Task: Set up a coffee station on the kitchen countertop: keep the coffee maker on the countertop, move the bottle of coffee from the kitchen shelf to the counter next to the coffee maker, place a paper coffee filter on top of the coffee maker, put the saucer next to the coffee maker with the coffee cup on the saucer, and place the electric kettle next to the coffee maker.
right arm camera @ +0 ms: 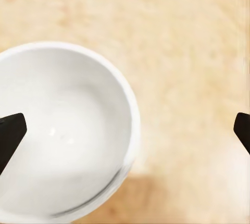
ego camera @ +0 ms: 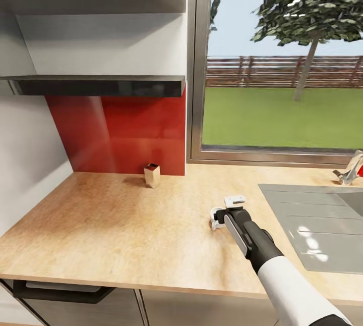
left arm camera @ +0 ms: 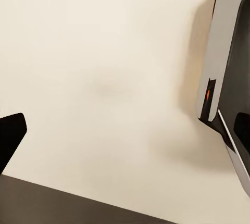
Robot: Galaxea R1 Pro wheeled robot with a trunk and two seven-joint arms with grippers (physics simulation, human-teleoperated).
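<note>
Head view: right claw [ego camera: 224, 213] low over the counter [ego camera: 126, 225], spread open, white cup [ego camera: 217, 218] just beside its left finger, not gripped. Right wrist view: cup [right arm camera: 62, 130] upright on counter beside one fingertip [right arm camera: 9, 136]; jaws wide apart. Left wrist view: left claw's jaws wide apart.

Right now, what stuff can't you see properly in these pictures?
- Cup: right wrist view, cut off by the picture's edge; handle not seen. In the head view the right gripper hides most of it.
- Little box by the red wall: head view, too small to tell what it is.
- Tap: head view, cut by the edge.
- Left gripper: left wrist view, just the two fingertips, the right one against a dark and grey object.
</note>
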